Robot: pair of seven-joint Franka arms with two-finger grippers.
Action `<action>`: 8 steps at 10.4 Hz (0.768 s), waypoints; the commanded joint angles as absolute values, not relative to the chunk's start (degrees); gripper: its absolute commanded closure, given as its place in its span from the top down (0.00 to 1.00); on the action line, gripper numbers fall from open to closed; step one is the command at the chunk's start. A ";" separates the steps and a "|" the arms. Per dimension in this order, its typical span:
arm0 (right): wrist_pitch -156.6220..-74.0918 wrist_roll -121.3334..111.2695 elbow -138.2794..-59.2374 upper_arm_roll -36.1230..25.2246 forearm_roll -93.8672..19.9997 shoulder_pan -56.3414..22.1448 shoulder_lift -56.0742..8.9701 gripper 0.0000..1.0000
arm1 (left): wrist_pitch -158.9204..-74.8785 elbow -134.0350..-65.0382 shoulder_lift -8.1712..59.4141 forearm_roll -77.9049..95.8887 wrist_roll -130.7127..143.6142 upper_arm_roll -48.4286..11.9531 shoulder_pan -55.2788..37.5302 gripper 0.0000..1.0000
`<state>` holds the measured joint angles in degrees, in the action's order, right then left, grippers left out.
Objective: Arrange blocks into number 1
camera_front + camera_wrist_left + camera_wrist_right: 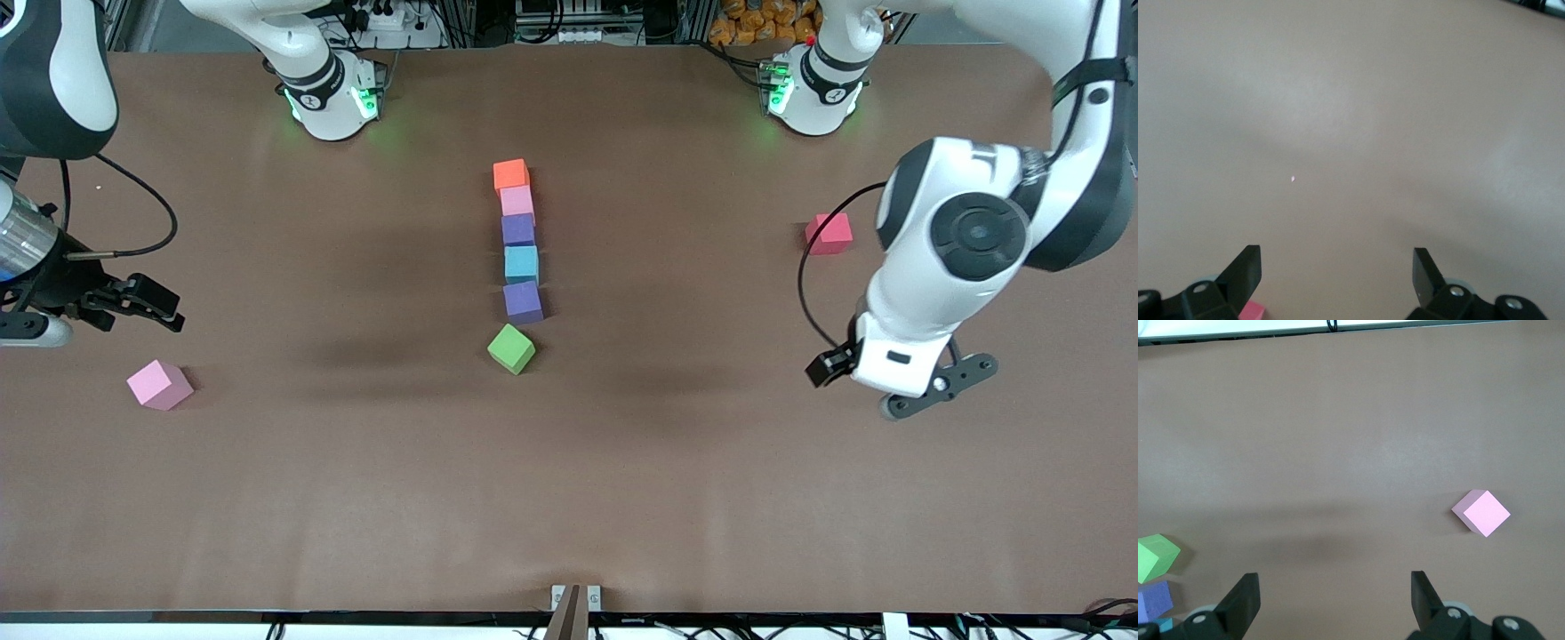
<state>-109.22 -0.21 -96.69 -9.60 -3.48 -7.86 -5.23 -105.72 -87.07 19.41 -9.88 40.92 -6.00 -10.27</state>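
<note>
Five blocks stand in a line at mid-table: orange [511, 174], pink [516, 201], purple [518, 229], light blue [521, 263], purple [523, 301]. A green block [511, 348] sits turned just off the line's nearer end; the right wrist view shows the green block [1155, 558] and the nearer purple one [1153, 601]. A second pink block [159, 384] [1481, 513] lies alone toward the right arm's end. A red block [829, 233] [1253, 312] lies toward the left arm's end. My right gripper [149, 304] [1335, 593] hovers open and empty near the lone pink block. My left gripper [889, 391] [1337, 267] hangs open and empty close to the red block.
The brown table [569, 498] runs bare from the blocks to its front edge. A small bracket [575, 600] sits at the middle of that edge. Both arm bases stand along the table's farthest edge.
</note>
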 commanded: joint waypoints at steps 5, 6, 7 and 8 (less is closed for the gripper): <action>-98.38 -1.49 -90.99 0.34 -2.55 2.89 -2.11 1.00 | -105.91 -102.49 0.89 -2.30 19.30 -3.69 -4.87 1.00; -96.09 -1.49 -89.14 0.35 -1.59 2.73 -2.37 1.00 | -103.73 -100.13 0.62 -0.81 12.98 -3.69 -4.14 1.00; -94.93 -1.49 -87.73 0.35 -0.97 2.81 -2.81 1.00 | -100.40 -98.45 -0.25 -1.14 9.35 -3.69 -3.43 1.00; -94.83 -1.49 -87.45 0.26 -0.97 2.90 -3.07 1.00 | -99.68 -97.57 -0.96 -1.32 8.36 -3.52 -3.51 1.00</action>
<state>-96.21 -0.98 -89.23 -1.08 -2.13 1.36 -2.35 -102.19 -99.17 0.36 -2.49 11.43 -3.39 -3.66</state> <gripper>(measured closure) 0.000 0.000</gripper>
